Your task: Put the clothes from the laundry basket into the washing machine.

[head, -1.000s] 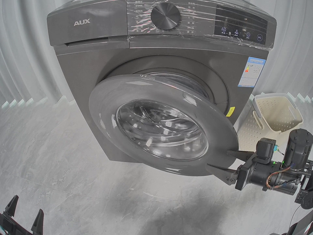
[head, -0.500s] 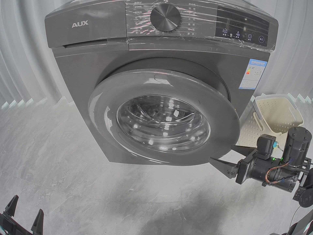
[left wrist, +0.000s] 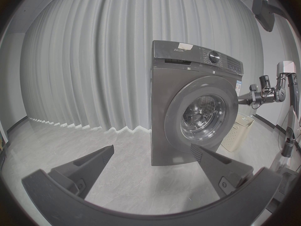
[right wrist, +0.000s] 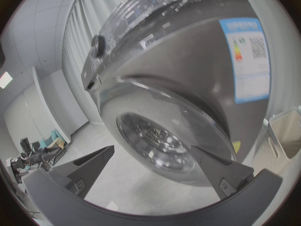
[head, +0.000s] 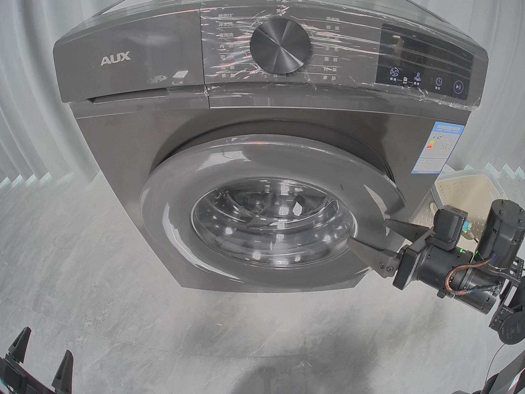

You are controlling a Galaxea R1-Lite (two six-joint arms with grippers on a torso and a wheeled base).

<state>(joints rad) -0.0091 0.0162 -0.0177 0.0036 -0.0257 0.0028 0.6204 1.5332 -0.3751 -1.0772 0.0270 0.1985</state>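
Washing machine [head: 164, 132]: grey front-loader on a pale marbled floor [head: 82, 258], with pleated curtains [left wrist: 78, 72] behind.

Round door [head: 175, 214] with a glass porthole [head: 273, 220] lies close against the front. Cannot tell if it is latched. Drum ribs and reflections show behind the glass; cannot tell whether clothes lie inside.

Markings:
- Pale logo lettering [head: 115, 58] sits on the detergent drawer panel, upper left of the front.
- Rows of small printed programme names ring the dial [head: 280, 45], under wrinkled clear film.
- Dark display panel [head: 424, 69] to the right of the dial carries lit icons and a play/pause symbol.
- Blue-bordered energy sticker [head: 437, 148] with coloured bars and a square code sits on the front's right edge, above the door rim.
- Small yellow tag [right wrist: 237, 146] sits lower on that side, beside the rim.
- White tape patch [left wrist: 185, 46] is on the lid.

Laundry basket [head: 481, 192]: cream, perforated, on the floor just to the right of the machine, partly hidden by the right arm. Its perforated inner wall shows.

Right gripper [head: 367, 232]: at the door's right rim, fingers spread wide and holding nothing. The lower finger overlaps the door face and the upper one sits at the rim's edge. Contact uncertain.

Left gripper [head: 45, 343]: low at the near left, well apart from the machine, fingers [left wrist: 94, 160] spread wide with nothing between them.
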